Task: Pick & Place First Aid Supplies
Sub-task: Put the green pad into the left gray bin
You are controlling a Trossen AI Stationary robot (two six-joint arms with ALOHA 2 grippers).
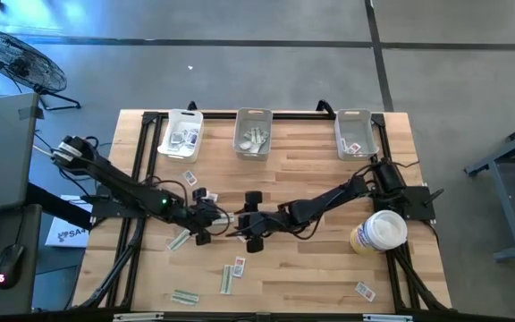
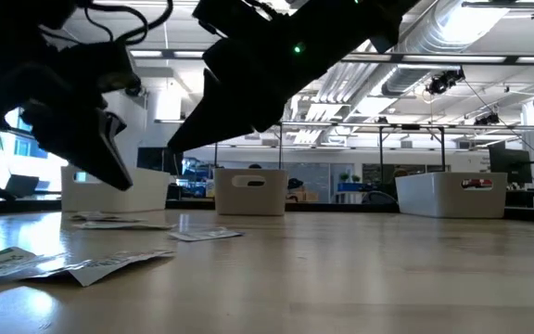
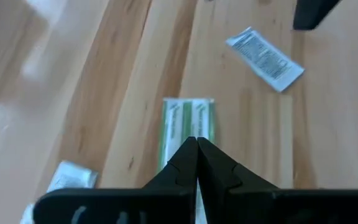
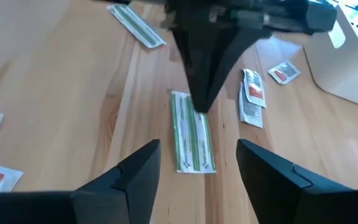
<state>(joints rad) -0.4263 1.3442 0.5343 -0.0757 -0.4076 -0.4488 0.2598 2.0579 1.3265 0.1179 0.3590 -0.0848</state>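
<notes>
Wooden slatted table [image 1: 311, 277] on a grey concrete floor; an open office hall shows behind it in the low view.

Far edge: three clear plastic bins [image 1: 254, 134] in a row, each holding a few packets. White-and-yellow round tub [image 1: 378, 233] near the right arm's base.

First aid supplies: small white packets [image 1: 190, 177] and pale green strips [image 1: 184, 296] scattered flat over the left and near parts of the table; one lone packet [image 1: 364, 290] near the right front corner.

Left gripper [image 3: 196, 148]: mid-table, fingers pressed together, tips right over the end of a green strip [image 3: 188, 121]; whether they pinch it cannot be told.

Right gripper [image 4: 197, 165]: facing the left one, fingers spread wide on either side of the same strip, holding nothing.
</notes>
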